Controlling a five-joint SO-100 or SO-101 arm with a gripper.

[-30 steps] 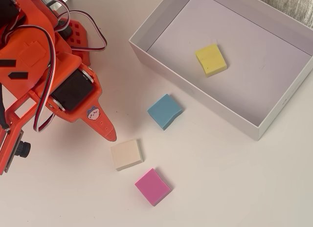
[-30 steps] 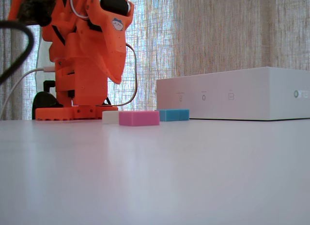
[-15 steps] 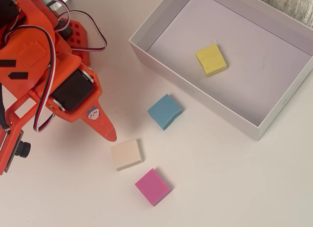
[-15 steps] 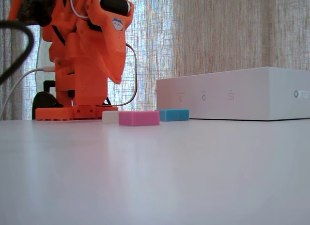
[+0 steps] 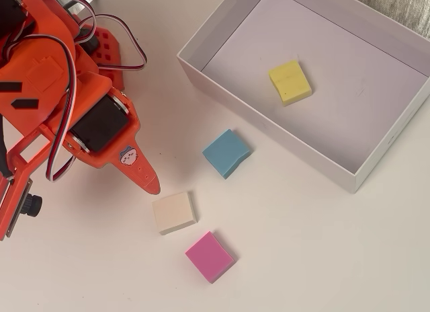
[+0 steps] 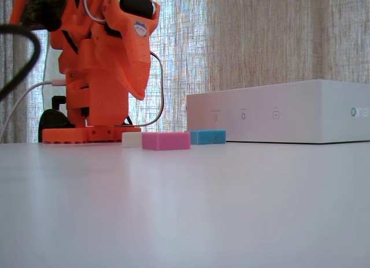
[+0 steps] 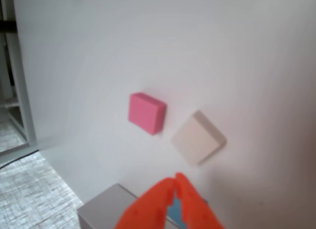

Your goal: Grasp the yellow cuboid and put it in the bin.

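yellow cuboid [image 5: 289,82] flat inside white bin [image 5: 316,157]

Table [image 6: 185,210]: plain white, matte, smooth; fills the overhead view [image 5: 322,258].
Backdrop: sheer woven curtain [image 6: 260,37], beige-grey, hanging in vertical folds behind the table's far edge.
Light: daylight through the curtain, brightest at the left of the fixed view.
Floor: pale grey weave [image 7: 29,189] past the table edge in the wrist view.

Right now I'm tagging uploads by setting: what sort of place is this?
Probably a home or hobby tabletop rather than a lab: a plain white table, sheer woven curtains over a bright window, and a white cardboard bin holding the yellow cuboid, with foam blocks lying loose nearby.
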